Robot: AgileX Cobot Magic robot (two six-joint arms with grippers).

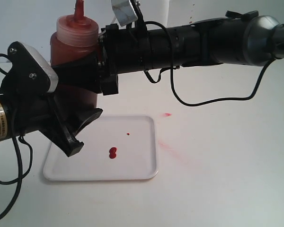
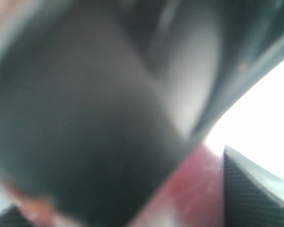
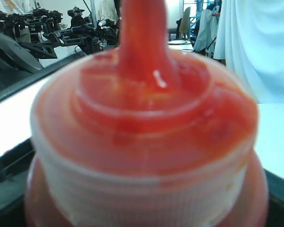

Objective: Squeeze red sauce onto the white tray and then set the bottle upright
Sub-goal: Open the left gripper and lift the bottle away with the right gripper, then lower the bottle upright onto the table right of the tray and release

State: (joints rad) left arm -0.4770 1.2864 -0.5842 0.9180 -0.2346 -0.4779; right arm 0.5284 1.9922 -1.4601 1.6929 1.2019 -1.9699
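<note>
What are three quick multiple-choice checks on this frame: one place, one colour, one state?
1. Where does the biggest blob of red sauce lie?
A. on the table beside the tray
B. on the white tray
C. on a robot arm

2. What colour is the nozzle of the bottle?
A. red
B. green
C. blue

3. How does the bottle stand?
A. on its side
B. nozzle down
C. upright, nozzle up

Answers:
1 B: the dark-red blob sits inside the tray's rim.
2 A: the nozzle shows red in both the exterior and right wrist views.
3 C: the nozzle points straight up while the right hand grips the bottle's body.
</note>
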